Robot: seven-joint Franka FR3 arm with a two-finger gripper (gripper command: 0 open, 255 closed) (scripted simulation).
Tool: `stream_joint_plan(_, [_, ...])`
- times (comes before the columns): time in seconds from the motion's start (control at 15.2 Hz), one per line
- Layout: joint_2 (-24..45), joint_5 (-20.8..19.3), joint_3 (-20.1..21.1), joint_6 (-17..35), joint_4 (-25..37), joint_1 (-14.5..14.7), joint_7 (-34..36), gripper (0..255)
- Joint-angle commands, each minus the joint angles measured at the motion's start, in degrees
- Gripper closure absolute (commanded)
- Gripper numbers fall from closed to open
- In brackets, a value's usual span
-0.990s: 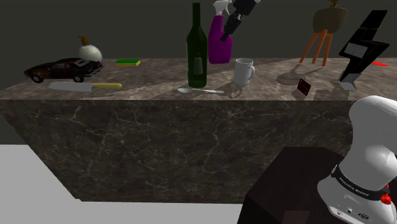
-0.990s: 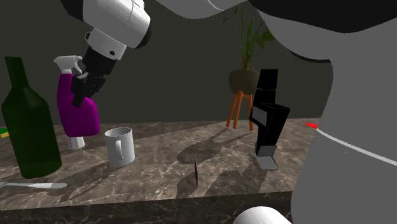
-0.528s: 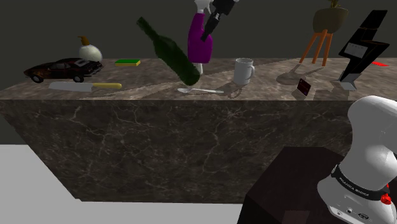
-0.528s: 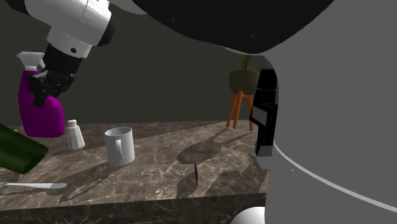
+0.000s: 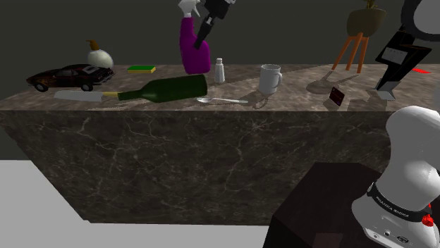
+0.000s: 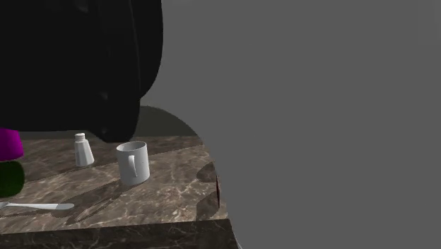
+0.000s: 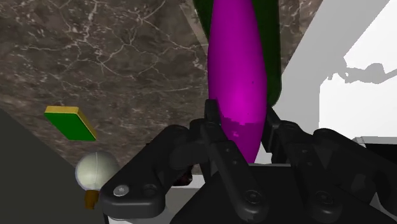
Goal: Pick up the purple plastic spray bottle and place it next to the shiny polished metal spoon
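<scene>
Pinching the purple spray bottle (image 5: 194, 53) between them, the fingers (image 7: 219, 143) hold it over the tabletop's (image 5: 296, 98) far side. In the shoulder view a green bottle (image 5: 166, 87) lying flat crowds the near-edge spoon's (image 5: 224, 101) left; bare tabletop lies right.

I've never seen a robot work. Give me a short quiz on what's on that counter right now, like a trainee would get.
1. True or false: the green bottle stands upright.
2. What does the gripper clasp? A) the green bottle B) the purple spray bottle C) nothing
3. Fill in: the green bottle's neck points toward the yellow-handled ____.
Key: 1 false, it lies on its side; 2 B; 3 knife.
</scene>
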Motion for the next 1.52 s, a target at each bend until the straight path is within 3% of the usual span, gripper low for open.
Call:
stream_joint_plan(0.0, [5.03,2.79,1.30,-1.94,5.75,-1.83,1.46,255])
stream_joint_plan(0.33, [16.33,7.53,4.69,-6.39,21.91,-7.46,6.64,255])
stream_joint_plan(0.46, [23.59,9.80,6.80,-10.02,34.44,-12.23,10.74,255])
stream_joint_plan(0.99, [20.34,8.96,6.39,-2.28,21.96,-7.26,6.96,255])
stream_joint_plan(1.45, [18.65,7.54,9.03,3.10,15.40,-6.52,5.20,255])
